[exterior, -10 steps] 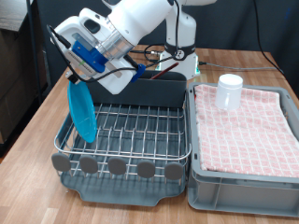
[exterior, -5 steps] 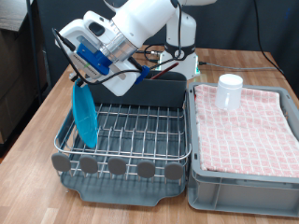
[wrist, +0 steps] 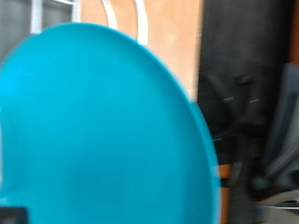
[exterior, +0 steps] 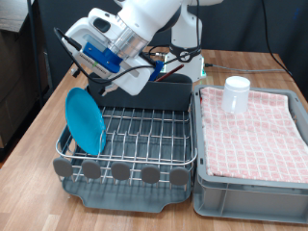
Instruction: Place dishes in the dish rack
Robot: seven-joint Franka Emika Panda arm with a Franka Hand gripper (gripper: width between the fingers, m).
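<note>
The light-blue plate stands on edge in the dish rack at the exterior view's left, leaning with its face showing. My gripper hangs just above the plate's top rim and looks open and apart from it. In the wrist view the plate fills nearly the whole picture, and a dark fingertip shows at the lower left corner. The white cup stands upright on the pink checked cloth at the exterior view's right. The wooden spoon is out of view.
The grey crate lined with pink checked cloth sits beside the rack at the right. The tall grey cutlery bin is at the rack's back and round knobs line its front edge. Cables trail behind the arm.
The plate was edge-on under the gripper; it now leans in the rack with its face turned to the camera. The gripper has moved slightly away from it.
</note>
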